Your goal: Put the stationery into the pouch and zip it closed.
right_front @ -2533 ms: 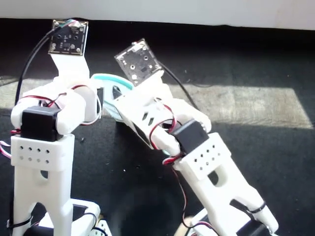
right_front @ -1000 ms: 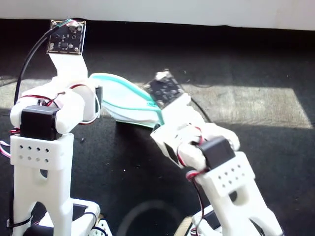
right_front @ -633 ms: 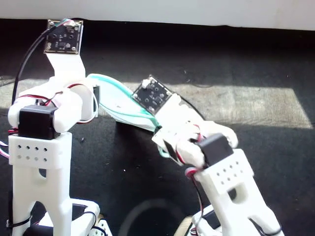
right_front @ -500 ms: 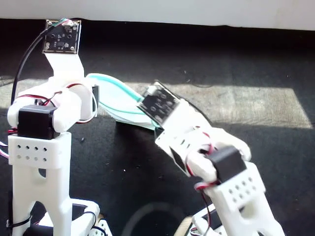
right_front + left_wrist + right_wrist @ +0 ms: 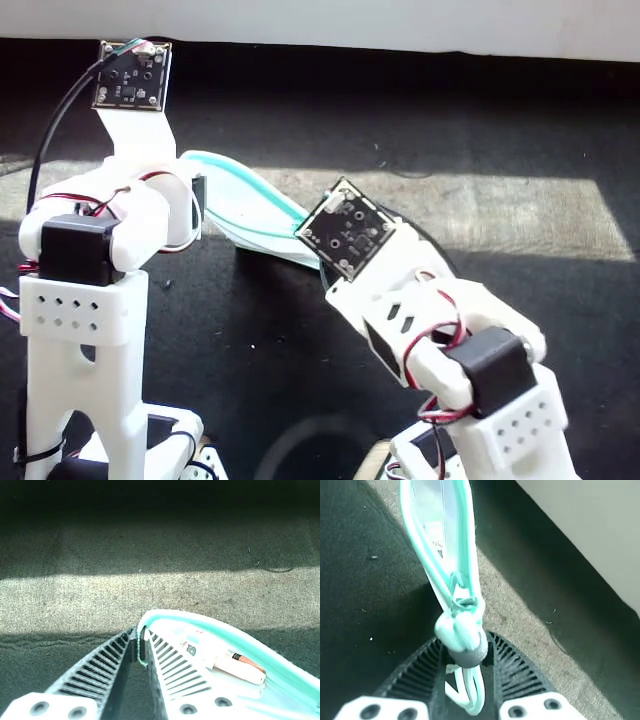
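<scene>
Over the surface's (image 5: 500, 210) left half, well apart from its right edge, the pouch (image 5: 250, 205) is stretched between both arms, a pen (image 5: 240, 665) inside. Left gripper (image 5: 138, 647) pinches one end; right gripper (image 5: 465, 655) pinches the zip pull (image 5: 462, 630), having slid away from the left.

Right gripper (image 5: 466, 654) drew back along the pouch (image 5: 238, 203) — zipper pull (image 5: 462, 630) in tow.

pouch (image 5: 240, 205): clear, mint zip edging | pen (image 5: 239, 669): white (red tip, seemingly) | mat (image 5: 560, 330): black
</scene>
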`<state>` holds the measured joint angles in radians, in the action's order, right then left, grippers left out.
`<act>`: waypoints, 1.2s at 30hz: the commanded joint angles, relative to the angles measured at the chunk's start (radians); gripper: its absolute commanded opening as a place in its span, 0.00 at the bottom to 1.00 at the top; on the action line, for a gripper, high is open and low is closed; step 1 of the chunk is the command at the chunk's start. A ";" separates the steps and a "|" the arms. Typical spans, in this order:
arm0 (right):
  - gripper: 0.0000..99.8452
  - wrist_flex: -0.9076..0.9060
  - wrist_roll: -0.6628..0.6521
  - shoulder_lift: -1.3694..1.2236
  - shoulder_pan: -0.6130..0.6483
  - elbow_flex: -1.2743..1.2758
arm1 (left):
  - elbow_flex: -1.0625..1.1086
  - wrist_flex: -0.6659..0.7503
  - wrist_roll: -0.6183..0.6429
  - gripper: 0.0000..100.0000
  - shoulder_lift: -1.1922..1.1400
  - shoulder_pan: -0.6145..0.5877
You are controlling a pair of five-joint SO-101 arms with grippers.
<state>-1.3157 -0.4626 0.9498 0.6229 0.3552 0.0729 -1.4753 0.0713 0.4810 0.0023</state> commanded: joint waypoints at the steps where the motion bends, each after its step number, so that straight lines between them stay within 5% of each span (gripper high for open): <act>1: 0.01 -0.001 -0.011 0.007 0.008 -0.104 | 0.016 0.011 -0.006 0.01 -0.005 -0.007; 18: 0.01 -0.004 -0.009 -0.415 0.012 -0.501 | 0.008 0.043 -0.006 0.01 -0.005 0.004; 36: 0.07 -0.022 0.109 -0.467 0.012 -0.506 | 0.004 0.049 -0.006 0.01 -0.013 0.004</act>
<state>-1.3387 -0.3629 0.4833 0.6245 -0.1097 0.0775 -1.4323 0.0713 0.4810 -0.0038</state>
